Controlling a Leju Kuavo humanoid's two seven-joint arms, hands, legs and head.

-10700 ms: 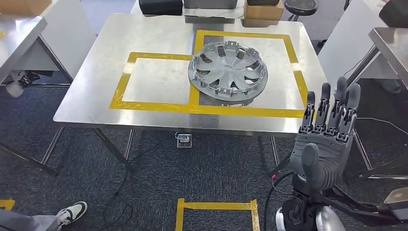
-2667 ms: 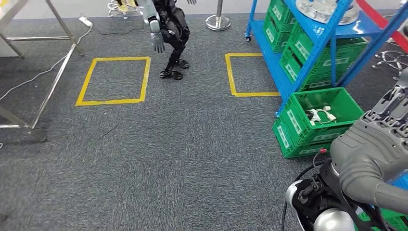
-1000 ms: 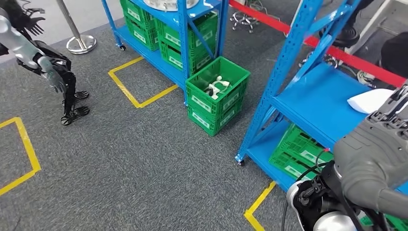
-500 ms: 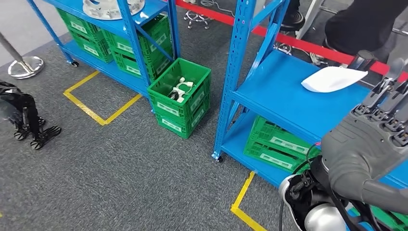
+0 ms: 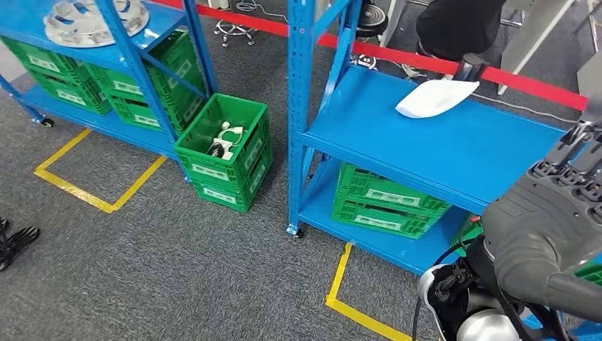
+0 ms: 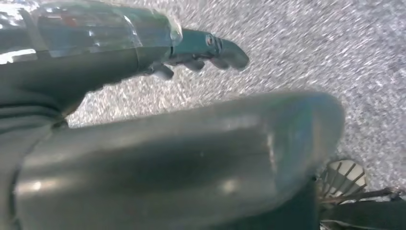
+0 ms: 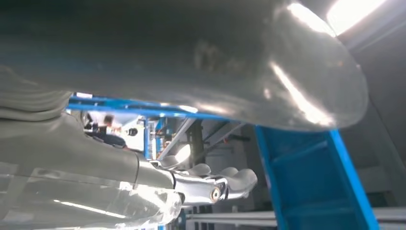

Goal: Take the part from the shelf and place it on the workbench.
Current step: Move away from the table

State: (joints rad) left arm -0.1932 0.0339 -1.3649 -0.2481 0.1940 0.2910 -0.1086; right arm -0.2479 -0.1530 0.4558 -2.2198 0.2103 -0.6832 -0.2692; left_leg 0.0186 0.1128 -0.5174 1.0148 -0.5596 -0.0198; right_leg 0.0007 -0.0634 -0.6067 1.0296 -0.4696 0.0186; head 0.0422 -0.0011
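A white curved part (image 5: 435, 98) lay toward the back of the blue shelf (image 5: 454, 153), near a person in dark clothes beyond a red tape. Our right hand (image 5: 550, 227) was raised in front of the shelf, fingers extended and empty; our left hand (image 6: 143, 120) held nothing, fingers apart, over grey carpet. We judged the hand could strike the shelf's upright (image 5: 299, 106) when reaching.
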